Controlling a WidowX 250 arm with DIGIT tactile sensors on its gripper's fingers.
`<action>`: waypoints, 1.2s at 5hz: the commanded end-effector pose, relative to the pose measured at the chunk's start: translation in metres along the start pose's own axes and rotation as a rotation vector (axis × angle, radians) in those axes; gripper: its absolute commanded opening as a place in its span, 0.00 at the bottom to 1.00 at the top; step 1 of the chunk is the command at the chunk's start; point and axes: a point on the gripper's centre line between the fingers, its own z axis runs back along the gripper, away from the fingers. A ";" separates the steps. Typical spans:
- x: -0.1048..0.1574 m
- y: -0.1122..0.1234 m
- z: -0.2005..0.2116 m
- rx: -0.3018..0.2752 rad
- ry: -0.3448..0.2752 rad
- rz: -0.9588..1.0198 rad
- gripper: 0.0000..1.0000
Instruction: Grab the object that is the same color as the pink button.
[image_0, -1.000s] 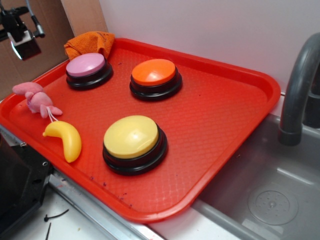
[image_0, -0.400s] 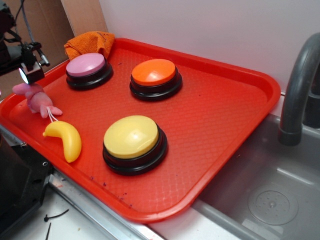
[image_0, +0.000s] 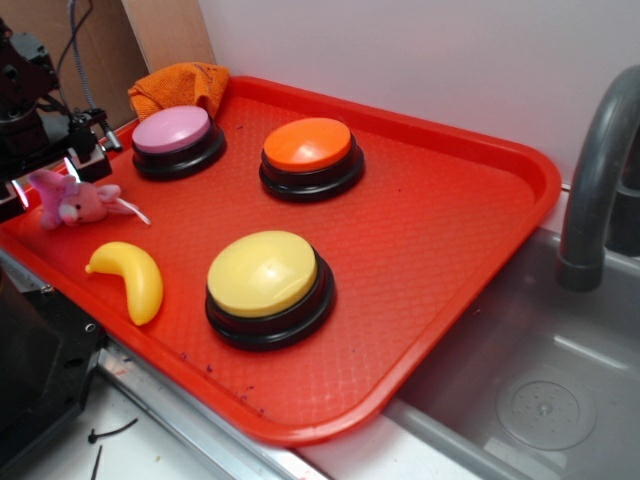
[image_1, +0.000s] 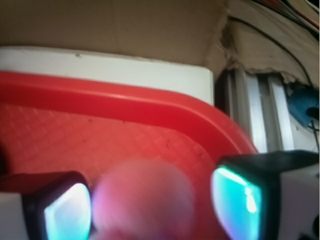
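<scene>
The pink plush toy (image_0: 75, 203) lies on its side at the left edge of the red tray (image_0: 450, 230), its long axis running roughly across the picture, ears toward the left rim and its thin white string (image_0: 133, 210) trailing to the right toward the tray's middle. The gripper (image_0: 50, 190) stands over it, one finger at the ear end and the other at the top right of the toy; in the wrist view the blurred pink body (image_1: 142, 200) sits between the two fingers (image_1: 60, 205), touching the left one, with a gap to the right one, so they are not gripping it.

The tray also holds the pink button (image_0: 177, 140) just behind the toy, an orange-topped button (image_0: 310, 155) to its right, a larger yellow-topped button (image_0: 268, 285) near the front, and a yellow plastic banana (image_0: 135, 280) just in front of the toy. An orange cloth (image_0: 180, 85) is bunched at the tray's back left corner. To the right, a grey sink (image_0: 540, 400) with a grey faucet (image_0: 595, 180)
</scene>
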 end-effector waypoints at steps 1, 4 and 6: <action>0.000 0.006 -0.002 -0.049 0.035 0.011 0.39; 0.005 -0.003 0.020 -0.145 0.093 -0.143 0.00; 0.001 -0.037 0.091 -0.318 0.289 -0.521 0.00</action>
